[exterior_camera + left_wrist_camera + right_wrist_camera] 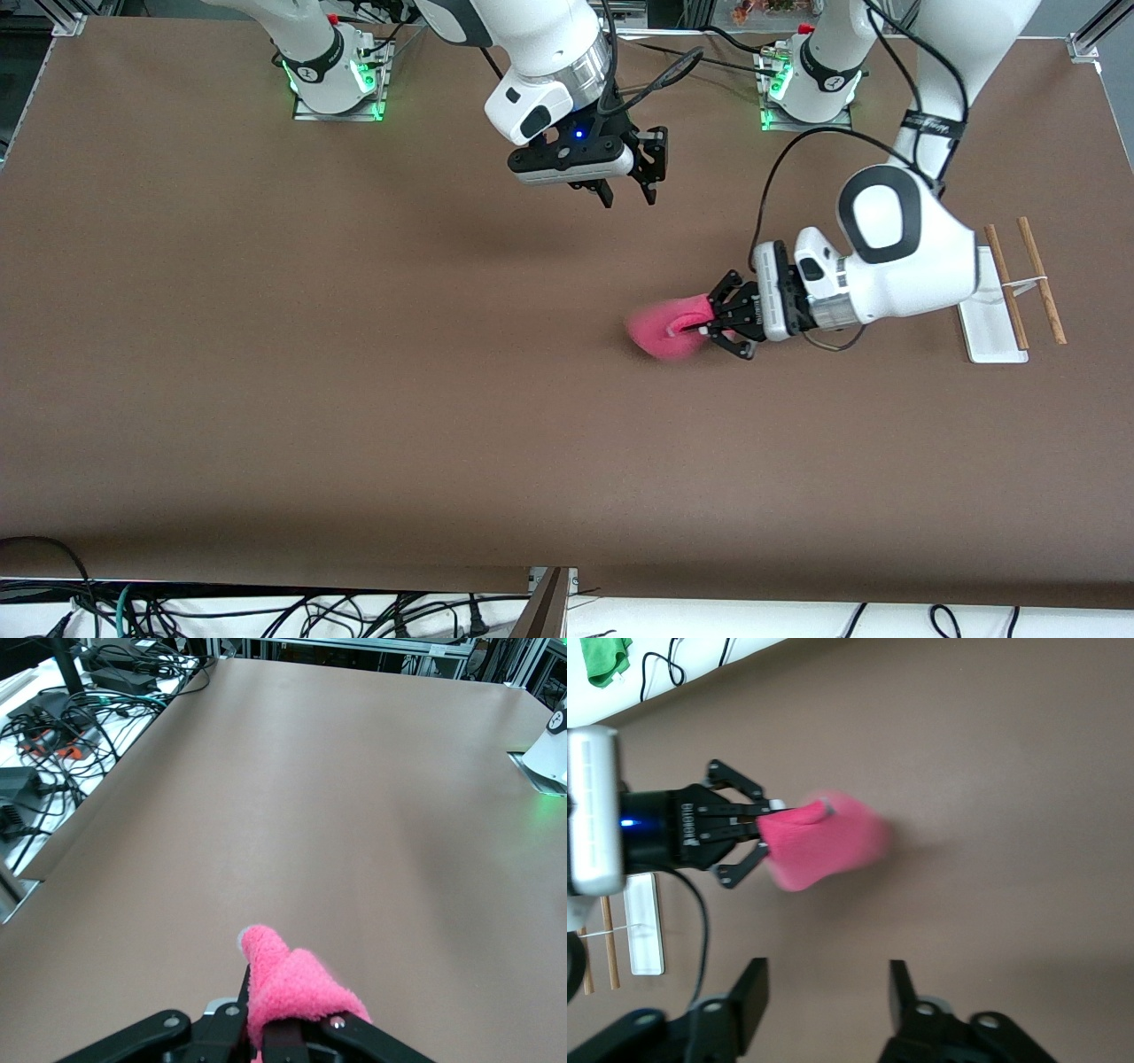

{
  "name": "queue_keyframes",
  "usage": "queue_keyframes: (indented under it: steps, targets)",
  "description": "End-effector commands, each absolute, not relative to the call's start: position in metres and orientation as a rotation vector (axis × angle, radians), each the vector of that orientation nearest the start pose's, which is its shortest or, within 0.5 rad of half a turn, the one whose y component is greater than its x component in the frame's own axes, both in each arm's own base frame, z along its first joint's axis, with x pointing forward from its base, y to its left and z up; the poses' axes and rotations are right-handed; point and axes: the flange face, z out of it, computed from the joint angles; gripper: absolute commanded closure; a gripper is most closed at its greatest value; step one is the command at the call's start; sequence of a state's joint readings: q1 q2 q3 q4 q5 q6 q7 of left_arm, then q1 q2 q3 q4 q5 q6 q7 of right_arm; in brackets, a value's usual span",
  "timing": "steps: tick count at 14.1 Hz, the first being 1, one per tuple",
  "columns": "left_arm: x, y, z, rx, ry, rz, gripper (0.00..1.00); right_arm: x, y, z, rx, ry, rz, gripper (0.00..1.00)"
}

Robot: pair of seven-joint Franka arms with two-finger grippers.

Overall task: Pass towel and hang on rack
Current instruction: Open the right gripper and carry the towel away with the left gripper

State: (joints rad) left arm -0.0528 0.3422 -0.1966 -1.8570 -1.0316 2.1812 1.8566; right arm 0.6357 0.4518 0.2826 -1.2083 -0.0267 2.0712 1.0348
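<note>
My left gripper (704, 328) is shut on the bright pink fluffy towel (669, 330) and holds it in the air over the middle of the table; the cloth hangs blurred from the fingers. In the left wrist view the towel (288, 988) is pinched between the black fingers of the left gripper (266, 1028). My right gripper (627, 193) is open and empty, up in the air near the robots' bases. In the right wrist view the right gripper (828, 983) has its jaws wide apart, with the towel (819, 846) and the left gripper (766, 828) farther off. The rack (992, 301) stands toward the left arm's end.
The rack's white base and two brown rods (1041, 279) lie beside the left arm's elbow; it also shows in the right wrist view (642, 930). Cables run along the table's edge (80, 709). The brown tabletop (354, 354) is wide and bare.
</note>
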Motion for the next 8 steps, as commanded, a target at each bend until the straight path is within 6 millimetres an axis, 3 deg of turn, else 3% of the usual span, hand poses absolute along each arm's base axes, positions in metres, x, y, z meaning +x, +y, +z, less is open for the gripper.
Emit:
queue_keyframes:
  steps: [1, 4, 6, 8]
  targets:
    - [0.604, -0.132, 0.377, 1.840, -1.624, 0.742, 1.00, 0.481, 0.536, 0.582, -2.740, 0.201, -0.248, 0.00]
    - [0.596, -0.037, 0.389, 1.986, -1.595, 0.630, 1.00, 0.510, 0.507, 0.578, -2.775, 0.132, -0.276, 0.00]
    - [0.590, 0.029, 0.395, 2.056, -1.580, 0.565, 1.00, 0.539, 0.471, 0.567, -2.850, -0.027, -0.268, 0.00]
    - [0.580, 0.092, 0.396, 2.127, -1.560, 0.498, 1.00, 0.573, 0.417, 0.559, -2.923, -0.201, -0.234, 0.00]
